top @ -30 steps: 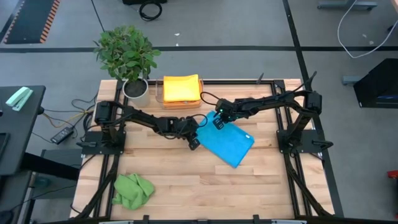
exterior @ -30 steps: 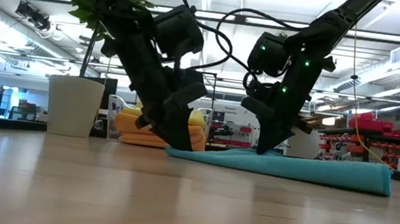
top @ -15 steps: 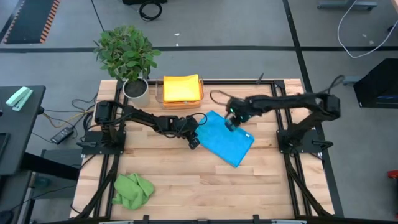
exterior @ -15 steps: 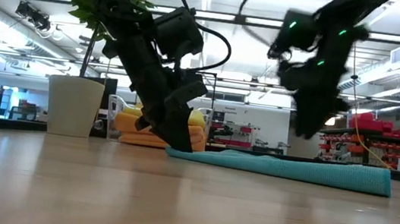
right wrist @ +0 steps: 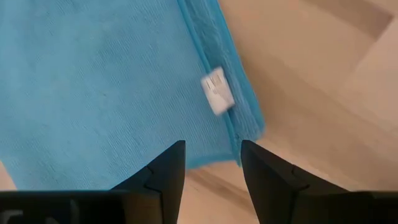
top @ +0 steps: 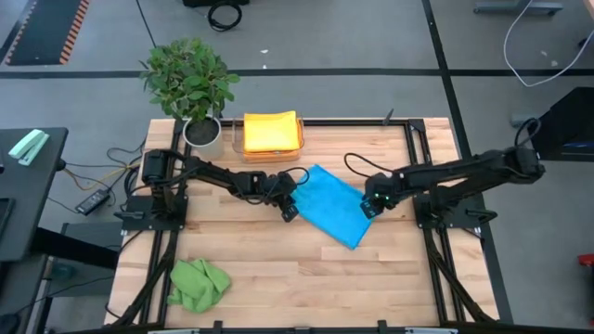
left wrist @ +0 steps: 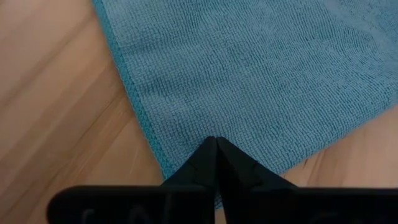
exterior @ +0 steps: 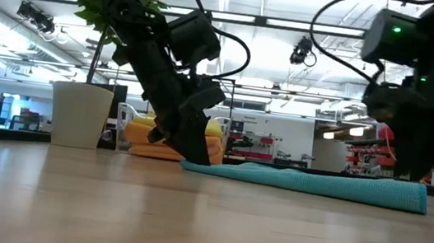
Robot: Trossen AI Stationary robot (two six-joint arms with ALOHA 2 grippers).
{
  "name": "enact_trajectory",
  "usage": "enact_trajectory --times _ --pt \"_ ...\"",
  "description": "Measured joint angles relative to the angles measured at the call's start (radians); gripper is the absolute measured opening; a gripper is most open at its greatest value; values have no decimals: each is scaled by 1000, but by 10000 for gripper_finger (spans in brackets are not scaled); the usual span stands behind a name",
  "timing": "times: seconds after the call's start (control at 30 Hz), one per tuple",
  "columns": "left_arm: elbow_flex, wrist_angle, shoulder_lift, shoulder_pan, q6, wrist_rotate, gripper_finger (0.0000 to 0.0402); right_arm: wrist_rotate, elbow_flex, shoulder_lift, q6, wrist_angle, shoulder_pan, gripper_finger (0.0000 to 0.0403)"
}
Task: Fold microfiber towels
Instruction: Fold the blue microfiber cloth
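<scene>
A small white tag (right wrist: 216, 91) is sewn to the hem of the blue towel (top: 338, 205), lying just ahead of the right gripper's fingers (right wrist: 161, 168); any print on it is too blurred to read.

The left gripper (top: 289, 206) presses down on the blue towel's near-left corner. In the left wrist view its 2 fingers (left wrist: 214, 163) meet in a point with no gap, closed tight with their tips on the terry weave just inside the towel's edge; whether a fold of cloth is pinched between them cannot be told. The low view shows this gripper (exterior: 194, 152) tilted down onto the cloth's end where it meets the table (exterior: 188, 218).

The right gripper (top: 373, 202) hovers at the opposite, right-hand corner of the same towel. Its 2 fingers are parted with a clear gap and hold nothing, the towel's folded hem and corner lying between and just beyond them. In the low view it (exterior: 416, 158) hangs just above the towel's right end (exterior: 333, 186).

The blue towel lies flat between the 2 grippers. Behind the left gripper sits a stack of yellow and orange towels (top: 271, 133), with a potted plant (top: 190, 83) beside it. A crumpled green towel (top: 198, 283) lies well apart, toward the table's front left.
</scene>
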Motion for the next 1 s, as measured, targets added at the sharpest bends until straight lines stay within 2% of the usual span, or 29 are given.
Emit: enact_trajectory --times 0.17,0.43,0.57,0.8,1.0 --pt "0 1 0 8 1 11 20 24 -42 -24 58 4 44 163" --pt "0 2 0 27 -1 53 12 21 -62 -18 69 46 47 155" --pt "0 3 0 27 -1 55 24 24 -62 -18 70 70 47 118" --pt "0 2 0 27 -1 54 19 24 -62 -18 56 68 46 19" --pt "0 2 0 27 -2 52 10 28 -62 -17 37 59 46 4"
